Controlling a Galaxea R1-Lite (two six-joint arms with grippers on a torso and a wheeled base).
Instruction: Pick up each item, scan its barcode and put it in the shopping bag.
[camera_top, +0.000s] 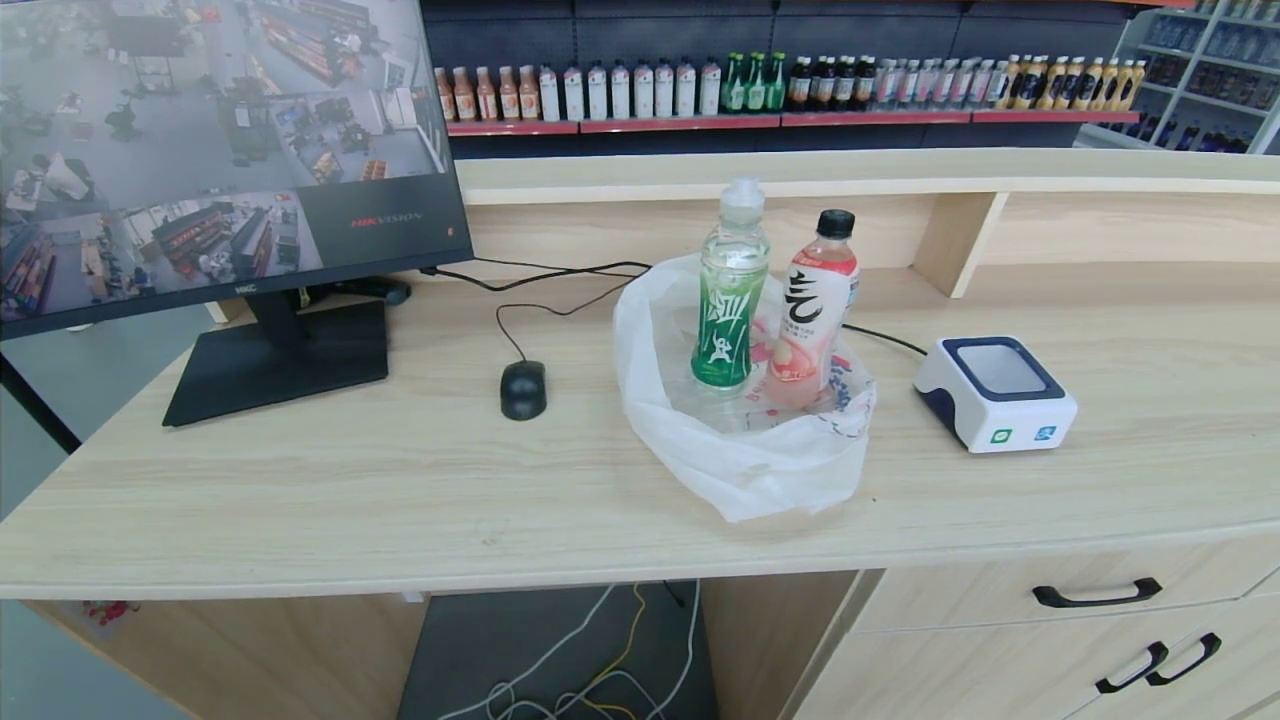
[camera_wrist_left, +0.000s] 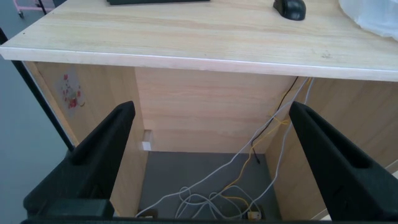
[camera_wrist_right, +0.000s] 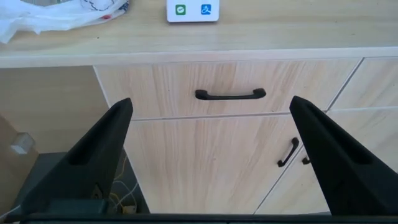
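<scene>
A green-labelled bottle (camera_top: 728, 290) and a pink-labelled bottle (camera_top: 815, 315) stand upright inside the white shopping bag (camera_top: 745, 450) at the middle of the counter. The white barcode scanner (camera_top: 995, 393) sits to the right of the bag, and its front face (camera_wrist_right: 193, 10) shows at the top of my right wrist view. My left gripper (camera_wrist_left: 211, 158) is open with nothing in it, held low in front of the counter's open bay. My right gripper (camera_wrist_right: 211, 155) is open with nothing in it, held low before the drawer front. A corner of the bag (camera_wrist_left: 373, 15) (camera_wrist_right: 56, 15) shows on the countertop.
A monitor (camera_top: 215, 150) on a black stand is at the counter's left, with a black mouse (camera_top: 523, 389) (camera_wrist_left: 290, 8) between it and the bag. Cables (camera_wrist_left: 230, 180) hang in the bay under the counter. Drawers with black handles (camera_wrist_right: 230, 94) are below right.
</scene>
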